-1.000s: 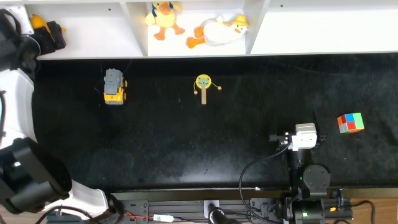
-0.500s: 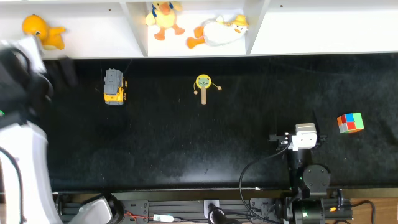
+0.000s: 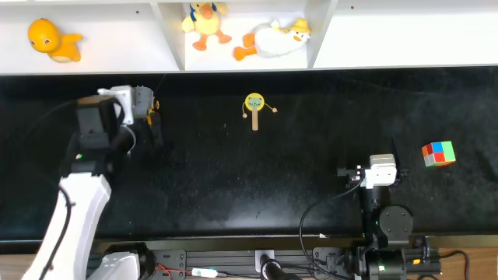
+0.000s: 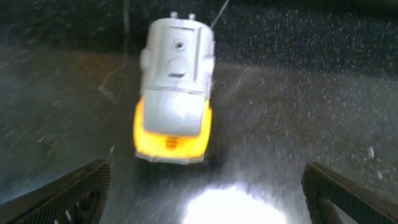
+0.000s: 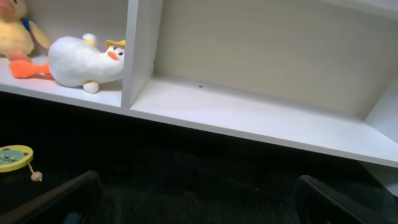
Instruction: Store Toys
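The shelf [image 3: 389, 47] across the frame's top holds 3 toys: 1 orange duck [image 3: 50, 39], 1 yellow plush duck [image 3: 205, 22], 1 white plush duck [image 3: 272, 40]. Below: 1 toy truck [image 4: 174, 87], 1 rattle drum [image 3: 254, 104], 1 coloured cube [image 3: 438, 153].

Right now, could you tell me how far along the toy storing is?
Three toys sit on the shelf: orange duck, yellow duck, white goose. The open left pincer hovers over the truck, not yet gripping. Truck, rattle and cube are left to store.

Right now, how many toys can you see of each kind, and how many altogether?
Ducks: 3 (orange duck, yellow duck, white duck)
Toy truck: 1
Rattle drum: 1
Colour cube: 1
Total: 6
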You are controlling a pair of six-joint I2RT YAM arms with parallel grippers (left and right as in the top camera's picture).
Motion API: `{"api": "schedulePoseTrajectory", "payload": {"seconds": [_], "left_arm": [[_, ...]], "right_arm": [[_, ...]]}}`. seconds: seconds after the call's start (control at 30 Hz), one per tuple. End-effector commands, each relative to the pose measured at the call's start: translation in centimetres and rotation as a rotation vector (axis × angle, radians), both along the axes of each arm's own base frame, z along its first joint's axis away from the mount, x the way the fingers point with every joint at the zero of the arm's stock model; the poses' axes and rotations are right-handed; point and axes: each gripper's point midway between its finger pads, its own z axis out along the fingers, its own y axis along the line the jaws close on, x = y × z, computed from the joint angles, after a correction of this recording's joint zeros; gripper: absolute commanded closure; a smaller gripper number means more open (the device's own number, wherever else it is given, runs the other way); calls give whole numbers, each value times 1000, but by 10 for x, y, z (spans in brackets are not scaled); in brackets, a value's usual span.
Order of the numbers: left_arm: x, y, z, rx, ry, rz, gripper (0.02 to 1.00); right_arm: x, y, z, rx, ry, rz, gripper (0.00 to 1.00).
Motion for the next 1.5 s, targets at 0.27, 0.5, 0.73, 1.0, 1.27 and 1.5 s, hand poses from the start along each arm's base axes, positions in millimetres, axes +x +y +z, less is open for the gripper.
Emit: {"api": "schedulePoseTrajectory", "payload": {"seconds": [0.27, 0.5, 0.73, 1.0, 1.27, 1.5], "left_arm": [[29, 25, -32, 129, 11, 96, 53], [43, 25, -43, 131, -6, 95, 53], [50, 25, -47, 129, -17, 94, 281], [50, 25, -46, 128, -18, 94, 546], [43, 25, -29, 127, -41, 95, 606], [27, 22, 30, 114, -164, 93, 612]], "right_arm": [[0, -1, -4, 0, 3, -6, 5], [0, -1, -4, 0, 3, -6, 5], [0, -1, -4, 0, 4, -6, 5], [0, -1, -4, 0, 3, -6, 5], [0, -1, -4, 0, 3, -6, 5], [0, -1, -4, 0, 3, -6, 5]]}}
